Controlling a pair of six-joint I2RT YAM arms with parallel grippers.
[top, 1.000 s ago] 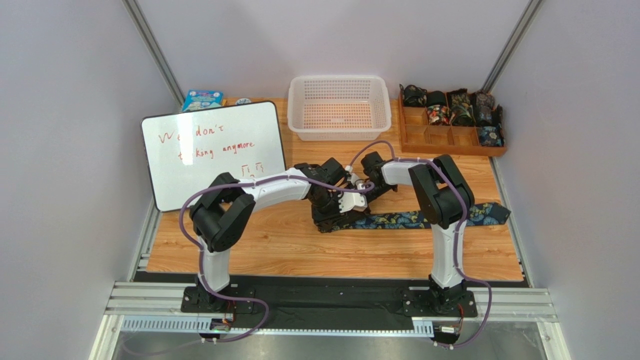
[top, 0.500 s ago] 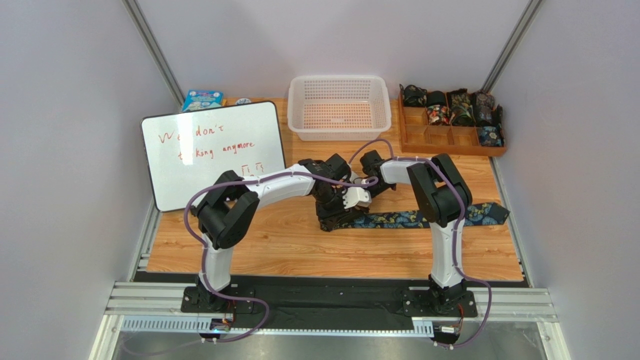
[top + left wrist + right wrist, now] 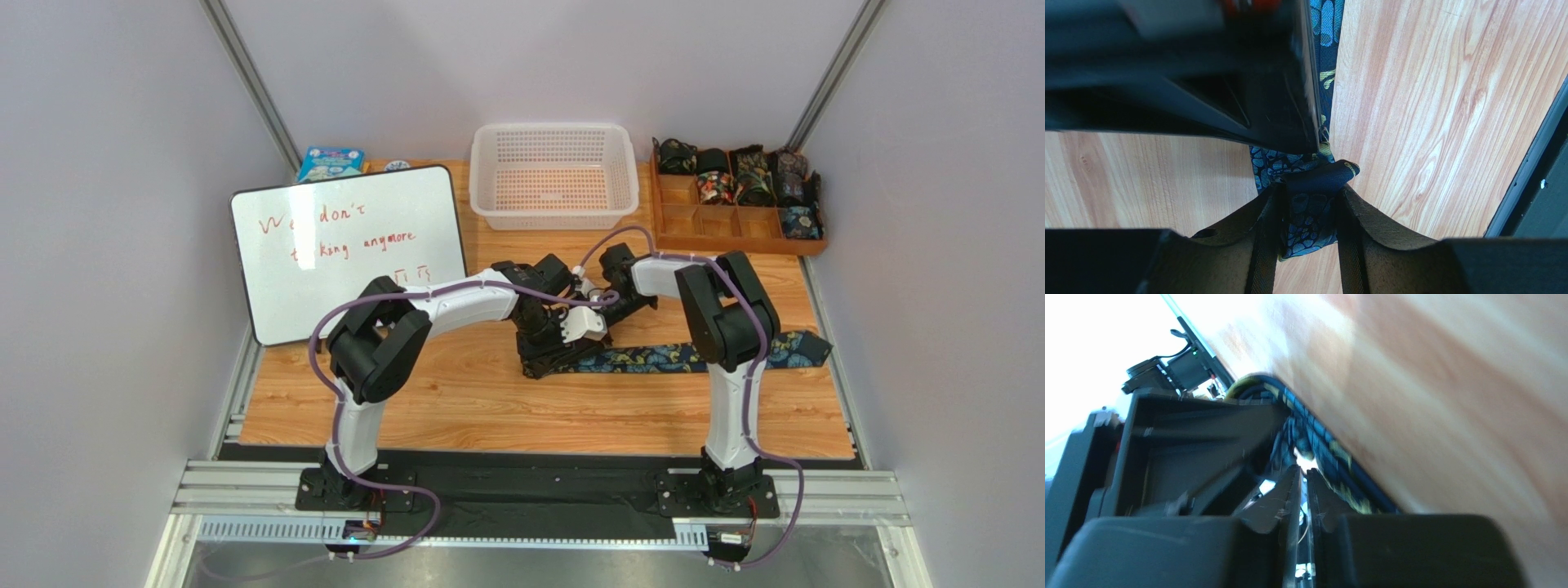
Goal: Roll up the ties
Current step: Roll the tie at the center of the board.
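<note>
The wooden counter (image 3: 466,410) carries the paisley tie (image 3: 669,358), stretched flat toward its right edge, probably so its length can feed into a roll. The left pincer (image 3: 1310,205) is clamped on the tie's doubled-over end (image 3: 1319,176), holding the starting core. The right pincer (image 3: 1303,478), drawn almost together, sits against that fold; I cannot tell whether it nips fabric.
</note>
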